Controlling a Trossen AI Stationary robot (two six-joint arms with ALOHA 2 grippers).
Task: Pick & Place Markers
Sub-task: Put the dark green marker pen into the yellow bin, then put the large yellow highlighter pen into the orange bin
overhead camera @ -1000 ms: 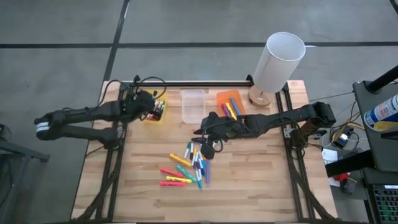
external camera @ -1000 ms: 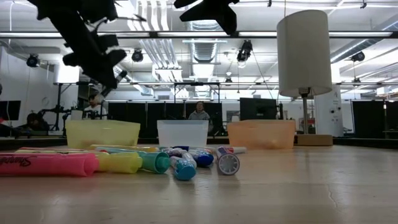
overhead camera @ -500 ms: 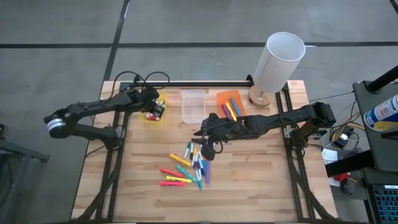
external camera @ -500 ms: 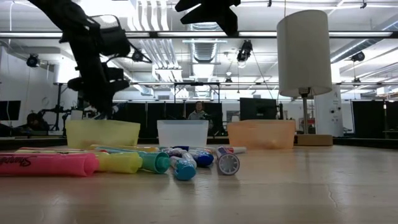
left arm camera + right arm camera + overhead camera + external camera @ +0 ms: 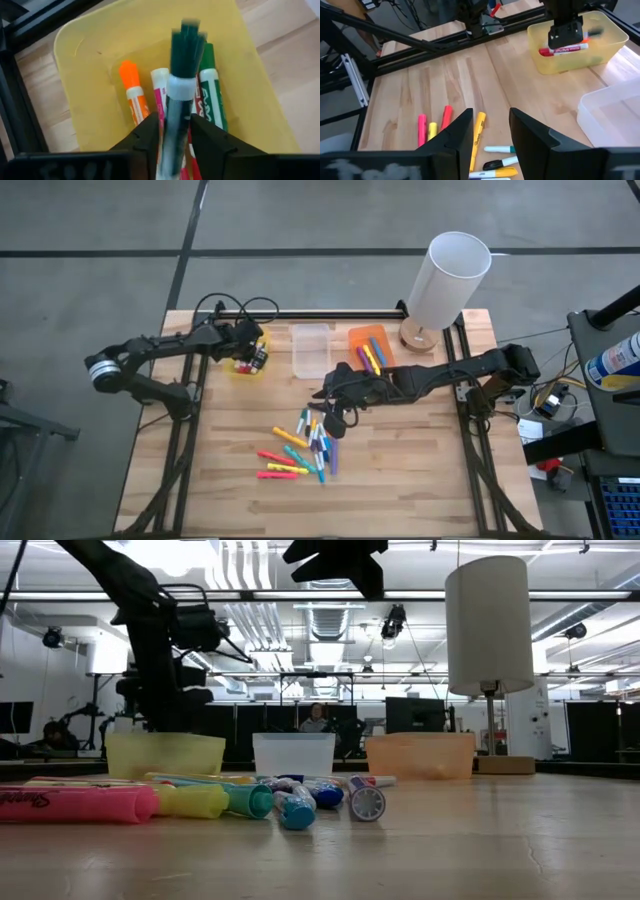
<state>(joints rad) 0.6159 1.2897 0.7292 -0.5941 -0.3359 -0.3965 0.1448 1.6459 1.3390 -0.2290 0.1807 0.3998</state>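
My left gripper (image 5: pixel 250 352) stands over the yellow bin (image 5: pixel 246 358) at the table's far left and is opening to let go of a dark green marker (image 5: pixel 182 65). An orange, a pink and a green marker (image 5: pixel 212 95) lie in that bin. The right wrist view shows this gripper (image 5: pixel 565 32) above the yellow bin (image 5: pixel 615 30). My right gripper (image 5: pixel 335 418) hangs open above the far end of the pile of loose markers (image 5: pixel 300 445), touching none. The pile lies flat on the table's middle (image 5: pixel 200 800). My left gripper is opening its two fingers around the dark green marker, on the barrel just behind the white band (image 5: pixel 176 107). The marker runs along the fingers and sticks out past them, pointing down into the yellow bin. It is lifted; whether its far end touches the markers below, I cannot tell.
A clear bin (image 5: pixel 310 350) and an orange bin (image 5: pixel 370 345) holding a few markers stand right of the yellow one along the far side. A white lamp (image 5: pixel 445 280) stands at the far right corner. Bare wood lies on the near side of the pile.
My left gripper has moved down over the yellow bin, tipping its fingers downward, and is now opening to let go of the dark green marker. The pile of markers lies as before.
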